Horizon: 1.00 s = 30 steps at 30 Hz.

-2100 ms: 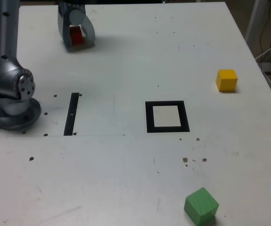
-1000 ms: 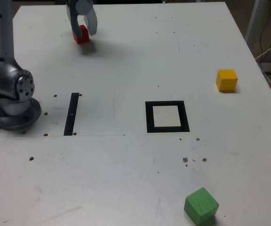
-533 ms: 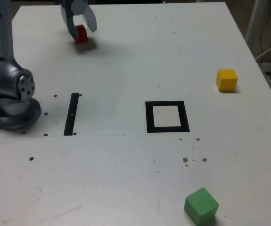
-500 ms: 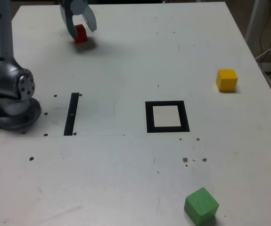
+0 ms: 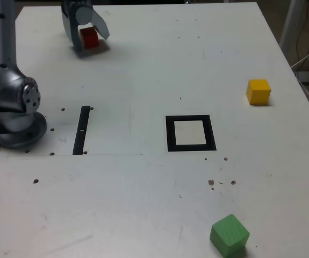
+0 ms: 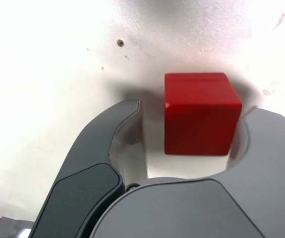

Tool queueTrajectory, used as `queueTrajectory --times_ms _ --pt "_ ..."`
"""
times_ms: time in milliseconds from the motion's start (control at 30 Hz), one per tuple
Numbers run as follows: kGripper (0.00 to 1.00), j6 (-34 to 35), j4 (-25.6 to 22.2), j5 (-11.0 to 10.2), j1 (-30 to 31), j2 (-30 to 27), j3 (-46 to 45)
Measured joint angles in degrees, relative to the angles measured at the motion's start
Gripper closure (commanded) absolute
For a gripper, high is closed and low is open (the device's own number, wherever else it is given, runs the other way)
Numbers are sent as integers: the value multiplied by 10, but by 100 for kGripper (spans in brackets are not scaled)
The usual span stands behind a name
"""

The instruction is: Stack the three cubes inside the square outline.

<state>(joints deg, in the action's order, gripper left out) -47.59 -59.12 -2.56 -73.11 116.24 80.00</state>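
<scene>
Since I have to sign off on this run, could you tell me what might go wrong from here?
The red cube sits off-centre between the open jaws of the gripper, against one and clear of the other, so closing may skew it or push it aside. It is also far from the square outline, so a weak grip could drop it on the way. The yellow cube and green cube lie well apart, needing two more long fetches.

One cube (image 5: 89,37) sits between the fingers (image 5: 101,29), well apart from the square outline (image 5: 191,133).
</scene>
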Motion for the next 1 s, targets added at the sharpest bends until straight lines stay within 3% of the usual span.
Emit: queueTrajectory --times_ms 533,1000 --pt "4 0 2 7 -36 19 26" --pt "36 1 -2 7 -40 22 32"
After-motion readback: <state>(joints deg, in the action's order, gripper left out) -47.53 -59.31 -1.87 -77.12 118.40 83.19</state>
